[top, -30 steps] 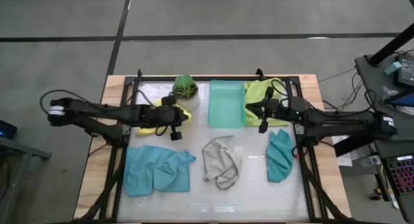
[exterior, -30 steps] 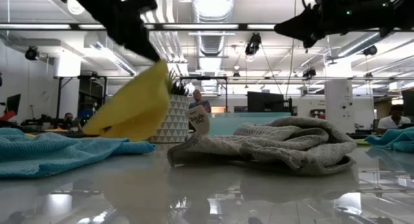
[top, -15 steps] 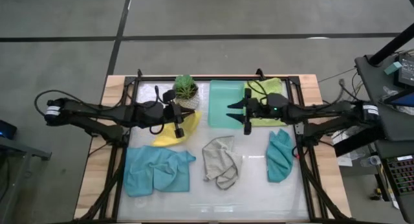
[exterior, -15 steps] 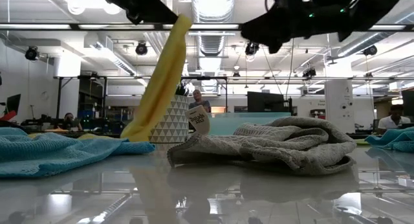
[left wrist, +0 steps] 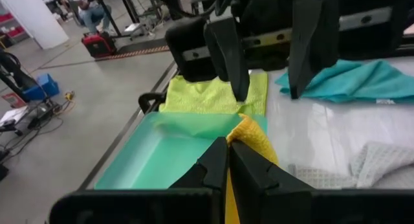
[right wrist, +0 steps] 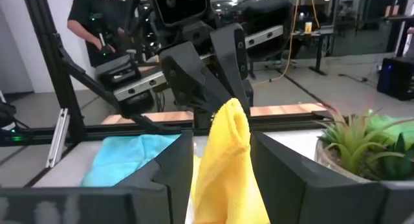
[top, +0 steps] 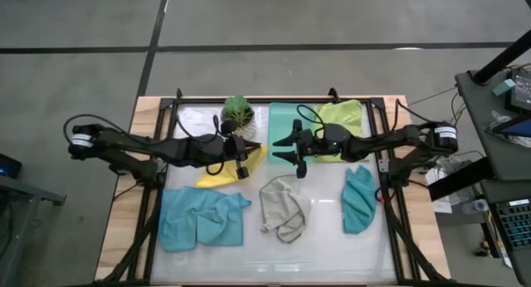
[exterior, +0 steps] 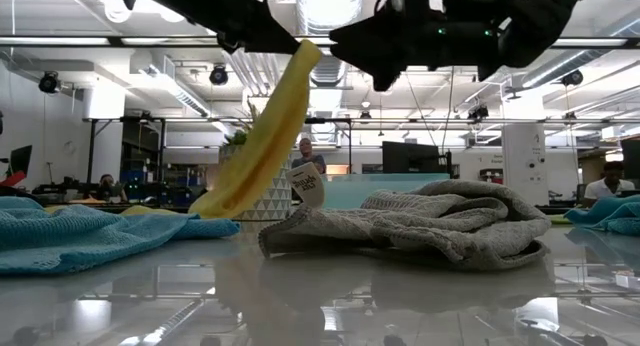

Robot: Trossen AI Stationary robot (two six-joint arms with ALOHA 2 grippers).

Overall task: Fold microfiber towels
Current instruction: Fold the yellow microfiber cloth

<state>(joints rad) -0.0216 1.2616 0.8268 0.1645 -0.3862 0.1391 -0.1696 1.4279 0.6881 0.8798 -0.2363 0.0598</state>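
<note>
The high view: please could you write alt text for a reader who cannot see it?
Seen from above, the left gripper holds up a corner of the yellow towel while the right gripper, jaws open, faces it above the mint-green tray. Light blue, grey, teal and lime green towels lie around them.

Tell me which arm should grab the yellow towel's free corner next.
Right. The left claw is shut on the yellow towel, holding it up. The right claw is open and empty, with the raised corner just in front of its fingertips.
</note>
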